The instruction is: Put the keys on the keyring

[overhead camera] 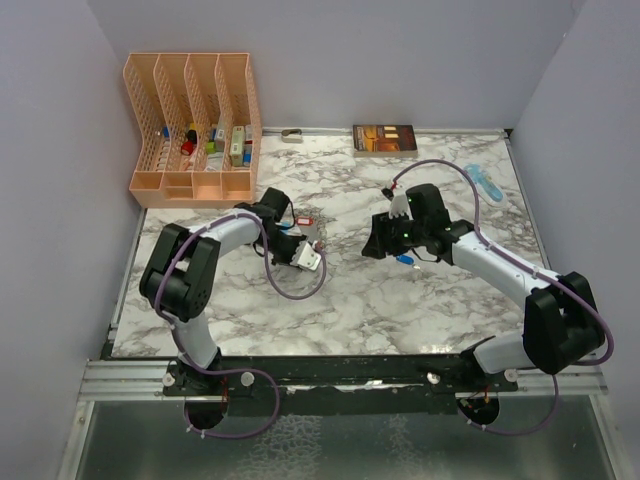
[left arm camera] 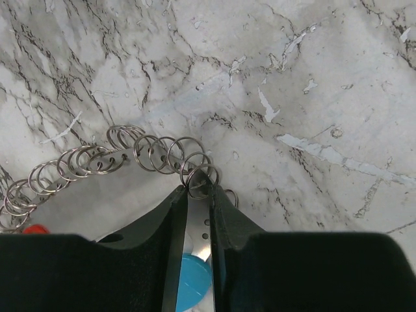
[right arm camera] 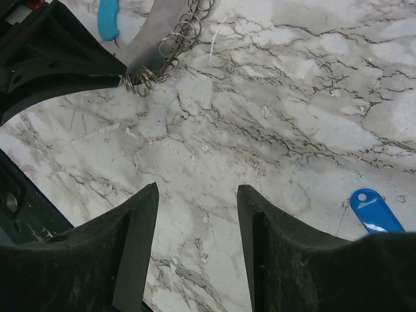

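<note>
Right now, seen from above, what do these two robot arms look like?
Both the left arm and right arm have white links with chunky black joints. A purple cable loops along each. The left end effector and right end effector have two black wedge-shaped fingers.

One red key [overhead camera: 305, 221], one blue key [right arm camera: 374, 209], one keyring [left arm camera: 156, 153], one organiser [overhead camera: 190, 130]

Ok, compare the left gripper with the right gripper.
The left gripper is nearly closed, its tips at the keyring; the right gripper is wide open and empty. The left gripper has metal between its tips; the right gripper has only marble tabletop below, the blue key beside it. Both have black fingers.
</note>
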Controlling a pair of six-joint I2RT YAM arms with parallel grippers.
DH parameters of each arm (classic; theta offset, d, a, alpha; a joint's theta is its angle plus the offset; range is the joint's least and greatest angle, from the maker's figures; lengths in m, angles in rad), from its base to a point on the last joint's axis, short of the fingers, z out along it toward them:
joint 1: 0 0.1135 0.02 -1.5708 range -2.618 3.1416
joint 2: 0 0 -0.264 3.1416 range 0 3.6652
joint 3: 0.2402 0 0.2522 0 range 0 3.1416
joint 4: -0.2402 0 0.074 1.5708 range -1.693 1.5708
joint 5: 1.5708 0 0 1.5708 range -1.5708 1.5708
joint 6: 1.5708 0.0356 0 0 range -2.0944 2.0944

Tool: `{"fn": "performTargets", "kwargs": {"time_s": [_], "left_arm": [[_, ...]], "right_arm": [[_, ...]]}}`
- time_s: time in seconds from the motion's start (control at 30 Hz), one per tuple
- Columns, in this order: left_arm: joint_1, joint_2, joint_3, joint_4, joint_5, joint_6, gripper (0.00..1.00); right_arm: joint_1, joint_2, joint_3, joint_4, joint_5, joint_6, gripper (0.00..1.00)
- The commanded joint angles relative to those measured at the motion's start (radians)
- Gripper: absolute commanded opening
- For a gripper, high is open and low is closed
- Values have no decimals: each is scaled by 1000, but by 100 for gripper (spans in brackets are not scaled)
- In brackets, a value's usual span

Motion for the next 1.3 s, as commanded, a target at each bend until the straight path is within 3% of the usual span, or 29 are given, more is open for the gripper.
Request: {"fn": "performTargets", "kwargs": {"time_s": [0.0, 0.23, 0.43, 0.63, 0.97, 1.27], "left_arm": [[11, -60, 35, -71, 20, -31, 24], [26, -75, 101, -140, 22, -7, 26], [52, -79, 76, -212, -17, 118, 26], [64, -131, -22, -162, -44, 197, 26], [64, -94, -45, -53, -7, 206, 29], [62, -92, -60, -68, 14, 241, 29]], "right_arm": [[-4, -6, -5, 31, 14, 10, 52], [-4, -3, -12, 38, 6, 19, 51], [-4, -9, -18, 36, 9, 19, 51], [-4, -7, -17, 36, 4, 21, 51], [-4, -24, -23, 23, 17, 27, 51], [-4, -28, -24, 19, 24, 28, 51]]}}
